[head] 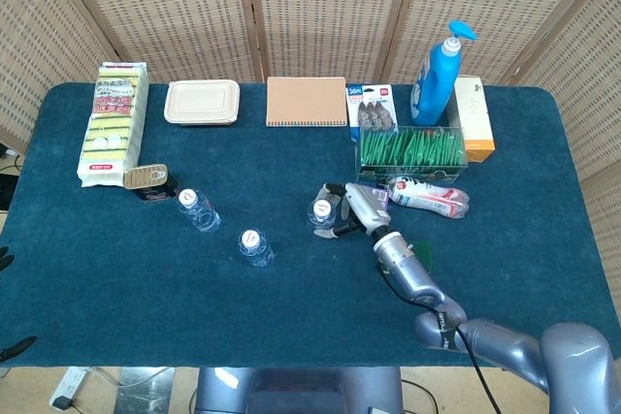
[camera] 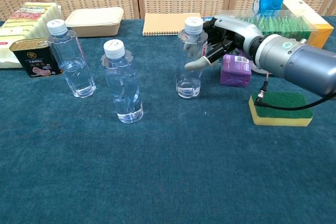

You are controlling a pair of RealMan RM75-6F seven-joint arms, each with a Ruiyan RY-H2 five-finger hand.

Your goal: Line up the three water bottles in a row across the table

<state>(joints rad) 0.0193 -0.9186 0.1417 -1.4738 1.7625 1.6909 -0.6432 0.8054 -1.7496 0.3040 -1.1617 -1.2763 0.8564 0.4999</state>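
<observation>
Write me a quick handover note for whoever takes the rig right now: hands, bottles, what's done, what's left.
Right hand: fingers wrapped around the right bottle, apparently in contact; a firm grip can't be confirmed.
Left hand: only dark fingertips at the head view's left edge; state unclear.
Left bottle stands beside the meat tin; middle bottle stands nearer the front edge.
Done: nothing lined up yet.
Left: bring all three bottles into one row across the table.
</observation>
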